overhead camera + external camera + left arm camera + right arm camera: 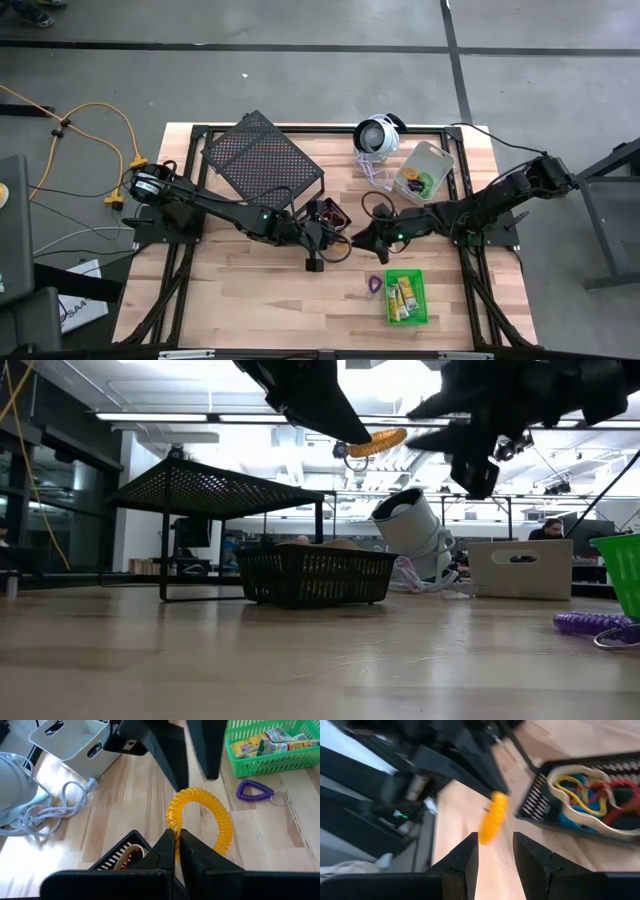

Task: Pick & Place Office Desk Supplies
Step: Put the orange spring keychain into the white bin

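An orange coil [202, 817] is held by the left gripper [177, 840], whose fingers are pressed together on one end of it, so that the loop arches up and away from the tips. In the low view the coil [378, 440] hangs well above the table, between the two arms. The right gripper [495, 851] is parted to a middling width and nothing is gripped; the coil [491, 817] is seen just ahead of its fingertips, but contact cannot be told. In the high view both grippers meet near the table's middle, the left gripper [335, 240] just beside the right gripper [362, 240].

A black bin [570, 785] lies below them, filled with coloured loops. A purple coil [254, 790] rests on the wood just beside a green bin [260, 762], in which yellow pieces [260, 742] lie. A grey bin [425, 170] stands near the table's far right, beside a white device [377, 135]. A mesh rack [262, 155] stands at the far left.
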{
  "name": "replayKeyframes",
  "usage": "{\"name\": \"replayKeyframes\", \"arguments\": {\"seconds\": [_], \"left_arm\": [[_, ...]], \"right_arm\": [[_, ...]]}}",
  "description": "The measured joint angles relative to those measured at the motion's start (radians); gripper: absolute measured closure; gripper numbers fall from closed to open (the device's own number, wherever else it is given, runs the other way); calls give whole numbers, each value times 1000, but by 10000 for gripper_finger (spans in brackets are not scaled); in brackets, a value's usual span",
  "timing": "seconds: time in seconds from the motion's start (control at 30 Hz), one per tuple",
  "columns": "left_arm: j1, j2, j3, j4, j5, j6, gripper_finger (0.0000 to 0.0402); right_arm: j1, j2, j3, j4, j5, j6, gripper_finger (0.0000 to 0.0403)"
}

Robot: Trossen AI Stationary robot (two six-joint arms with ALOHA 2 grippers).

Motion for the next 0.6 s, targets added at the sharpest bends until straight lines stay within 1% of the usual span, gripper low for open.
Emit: {"name": "replayKeyframes", "arguments": {"seconds": [0.1, 0.5, 0.6], "left_arm": [[0, 0, 0, 1, 0, 5, 395], [0, 0, 0, 39, 0, 34, 395], [0, 0, 0, 37, 0, 34, 395]], "right_arm": [[0, 0, 0, 45, -13, 0, 294], [0, 0, 0, 50, -12, -1, 294], [0, 0, 0, 50, 4, -2, 294]]}}
